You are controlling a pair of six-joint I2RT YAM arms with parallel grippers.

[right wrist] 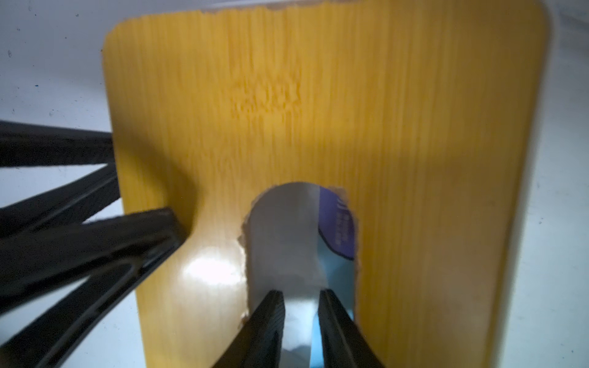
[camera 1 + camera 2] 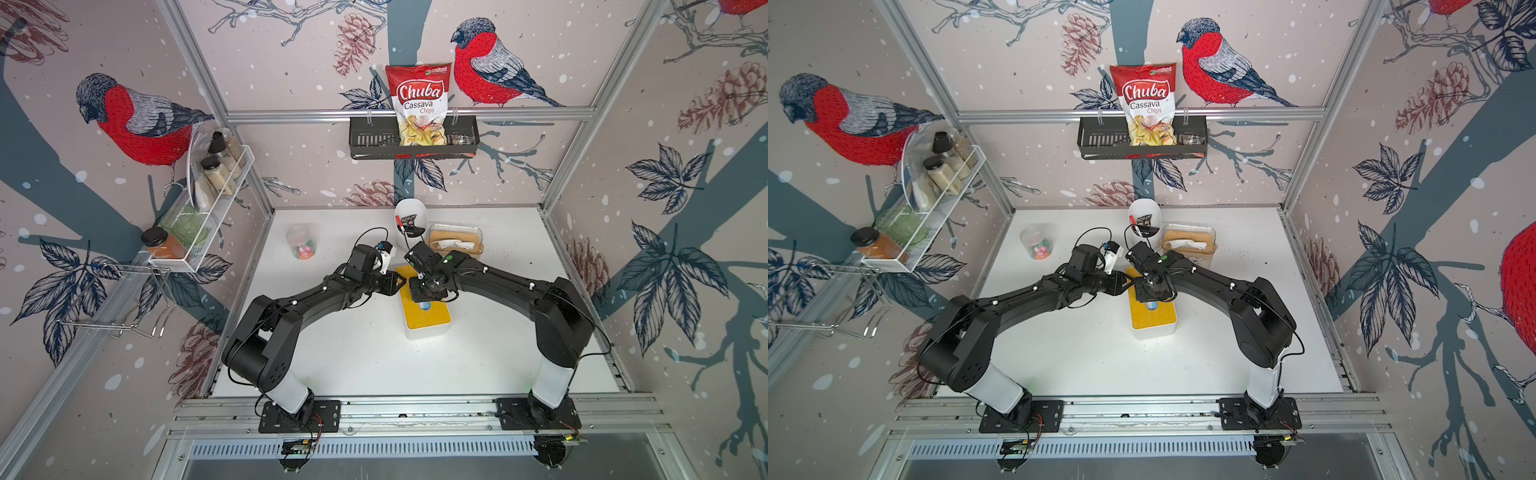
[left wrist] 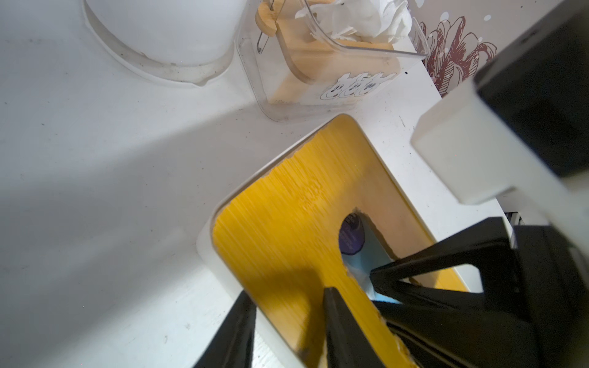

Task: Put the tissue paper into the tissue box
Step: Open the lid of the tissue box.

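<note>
The tissue box (image 2: 430, 319) is white with a yellow wooden lid (image 1: 414, 127) and stands mid-table in both top views. The tissue paper (image 1: 283, 242) shows white in the lid's oval slot, beside the blue and purple wrap of its pack (image 3: 366, 255). My right gripper (image 1: 300, 293) points down into the slot with its jaws part open. My left gripper (image 3: 288, 294) straddles the box's left rim, one finger lying on the lid and the other outside the white wall, closed on that edge. In a top view the two grippers (image 2: 399, 283) (image 2: 424, 300) meet over the box's far half.
A clear tissue holder (image 2: 456, 243) with a wooden insert and crumpled tissue stands just behind the box. Beside the holder is a white tub (image 2: 409, 224) with a marker. A candy jar (image 2: 301, 243) sits back left. Wall racks hold a chips bag (image 2: 419, 104) and spice jars (image 2: 216, 170).
</note>
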